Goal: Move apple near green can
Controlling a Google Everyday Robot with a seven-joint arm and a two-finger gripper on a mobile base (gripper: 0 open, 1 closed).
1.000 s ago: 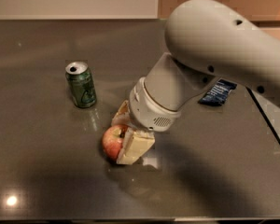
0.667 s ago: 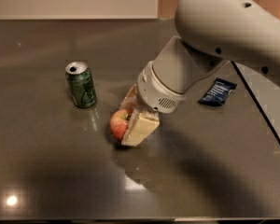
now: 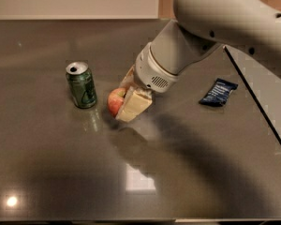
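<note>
The red apple (image 3: 115, 101) with yellowish patches is held between the pale fingers (image 3: 136, 105) of my gripper (image 3: 123, 101), which is shut on it just above or on the dark tabletop. The green can (image 3: 81, 85) with a silver top stands upright a short way to the left of the apple, apart from it. My white arm (image 3: 215, 27) reaches down from the upper right and hides the right side of the apple.
A dark blue snack wrapper (image 3: 218, 92) lies on the table to the right. The dark tabletop (image 3: 47, 163) ends at a diagonal edge on the right (image 3: 257, 102) and at a pale wall along the back.
My gripper has carried the apple up and to the left, closer to the green can. The can and the wrapper have not moved.
</note>
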